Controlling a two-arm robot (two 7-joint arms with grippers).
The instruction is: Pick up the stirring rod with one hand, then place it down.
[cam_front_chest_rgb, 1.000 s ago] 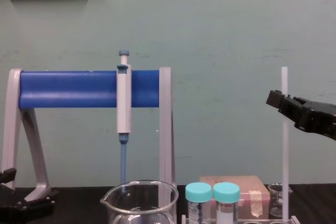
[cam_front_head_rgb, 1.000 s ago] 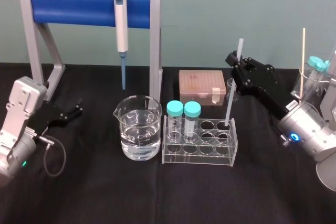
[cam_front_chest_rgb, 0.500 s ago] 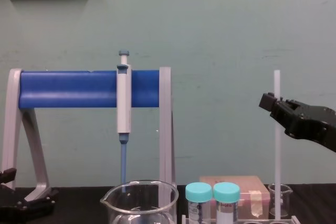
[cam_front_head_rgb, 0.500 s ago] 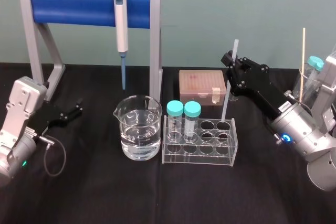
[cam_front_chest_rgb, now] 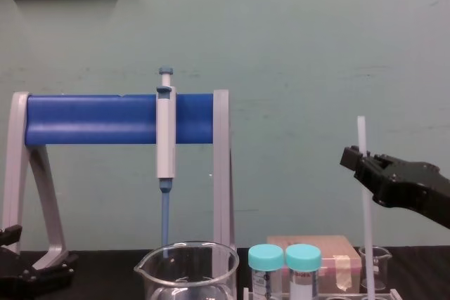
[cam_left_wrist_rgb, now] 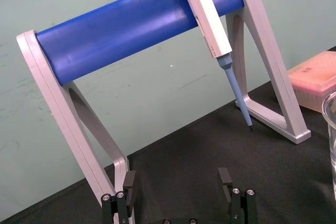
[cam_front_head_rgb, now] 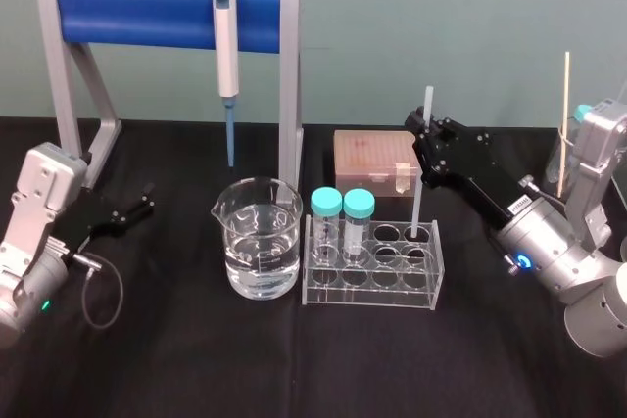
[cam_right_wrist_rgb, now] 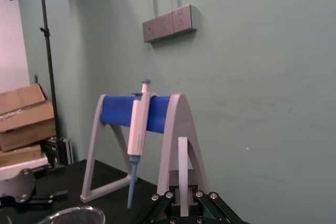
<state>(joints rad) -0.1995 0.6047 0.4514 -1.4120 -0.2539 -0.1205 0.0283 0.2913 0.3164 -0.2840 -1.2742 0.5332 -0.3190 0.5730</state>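
The stirring rod (cam_front_head_rgb: 422, 159) is a thin white rod standing almost upright. My right gripper (cam_front_head_rgb: 424, 136) is shut on its upper part, and a short length sticks out above the jaws. Its lower end reaches down into the rear right hole of the clear tube rack (cam_front_head_rgb: 372, 271). The chest view has the rod (cam_front_chest_rgb: 365, 216) to the right, with the black right gripper (cam_front_chest_rgb: 356, 159) clamped on it from the right. In the right wrist view the rod (cam_right_wrist_rgb: 182, 166) rises between the fingers. My left gripper (cam_front_head_rgb: 140, 209) rests open at the table's left, its fingers (cam_left_wrist_rgb: 226, 181) apart around nothing.
A water-filled beaker (cam_front_head_rgb: 259, 242) stands left of the rack, which holds two teal-capped tubes (cam_front_head_rgb: 342, 212). A grey pipette (cam_front_head_rgb: 226, 41) hangs on the blue-barred stand (cam_front_head_rgb: 147, 12) behind. A pink tip box (cam_front_head_rgb: 375, 157) and a small beaker (cam_front_chest_rgb: 377, 266) sit behind the rack. Glassware stands far right.
My right gripper has moved left and downward with the rod in it, so the rod stands lower and its lower end sits deeper in the rack. The left arm has stayed still.
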